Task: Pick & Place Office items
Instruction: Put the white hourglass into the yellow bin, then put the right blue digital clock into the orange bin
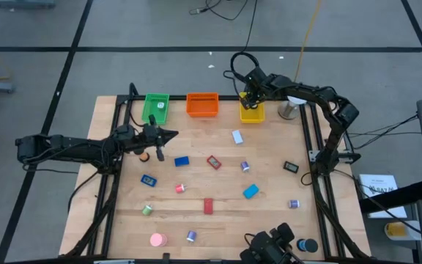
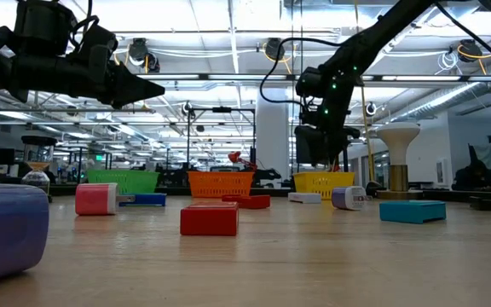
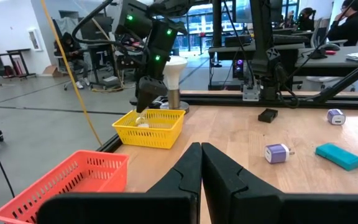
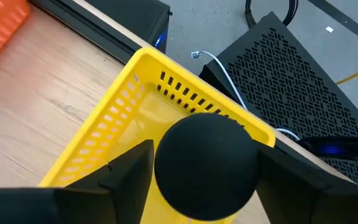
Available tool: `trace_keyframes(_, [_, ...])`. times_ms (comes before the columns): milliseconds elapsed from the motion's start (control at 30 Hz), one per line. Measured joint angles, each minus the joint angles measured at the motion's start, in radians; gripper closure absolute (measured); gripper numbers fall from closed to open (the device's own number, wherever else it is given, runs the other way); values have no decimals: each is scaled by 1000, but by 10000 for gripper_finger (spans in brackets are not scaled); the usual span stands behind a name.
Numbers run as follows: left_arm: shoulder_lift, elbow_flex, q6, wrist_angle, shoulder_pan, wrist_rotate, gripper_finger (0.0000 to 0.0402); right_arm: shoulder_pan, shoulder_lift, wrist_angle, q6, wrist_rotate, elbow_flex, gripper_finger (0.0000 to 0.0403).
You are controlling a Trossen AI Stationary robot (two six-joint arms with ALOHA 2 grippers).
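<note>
Right gripper (image 1: 252, 100) hangs over the yellow plastic mesh tray (image 1: 253, 112) at the far edge of the wooden table (image 1: 269, 209), its two dark fingers spread apart around a black ball-shaped piece (image 4: 205, 165); whether they press on it cannot be told. Left gripper (image 1: 173, 135), fingers pressed together and empty, hovers over the left part of the table near the green tray (image 1: 154, 107). An orange mesh tray (image 1: 202, 104) stands between the green and yellow ones. Small office items lie scattered on the wood: a blue block (image 1: 182, 161), a red block (image 1: 209, 207), a teal block (image 1: 250, 191), a pink roll (image 1: 157, 239) and a white-and-purple cylinder (image 1: 245, 166).
</note>
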Motion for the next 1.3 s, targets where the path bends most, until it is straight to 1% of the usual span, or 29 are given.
trace_keyframes(200, [0,0,0,0,0,0,392,0,-60,-4,-8,4,0,118])
trace_keyframes(300, [0,0,0,0,0,0,392,4,-121,-33,-8,2,0,115])
trace_keyframes(400, [0,0,0,0,0,0,392,28,-197,-92,-18,3,0,132])
trace_keyframes(500, [0,0,0,0,0,0,392,83,-289,-93,-31,5,-53,171])
trace_keyframes(567, [0,0,0,0,0,0,391,130,-357,-19,-43,4,-134,206])
trace_keyframes(767, [0,0,0,0,0,0,391,286,-549,304,-31,-3,-447,325])
trace_keyframes(867, [0,0,0,0,0,0,391,357,-616,477,-18,-4,-595,379])
trace_keyframes(900, [0,0,0,0,0,0,391,376,-633,535,-17,-4,-640,391])
trace_keyframes(967, [0,0,-4,3,-1,1,392,409,-660,646,-15,-3,-710,395])
trace_keyframes(1067, [0,0,-41,34,-2,2,392,440,-681,767,-14,-2,-784,384])
trace_keyframes(1167, [0,2,-158,36,-2,15,392,452,-685,843,-14,-2,-820,383])
trace_keyframes(1200, [0,13,-181,14,-2,37,392,452,-684,860,-16,-2,-824,385])
trace_keyframes(1233, [0,37,-185,-41,-5,70,392,452,-683,873,-19,-1,-826,388])
trace_keyframes(1267, [-1,67,-178,-123,-20,92,392,452,-681,883,-25,-1,-828,391])
trace_keyframes(1300, [-1,100,-162,-227,-42,92,392,452,-681,885,-32,-2,-829,395])
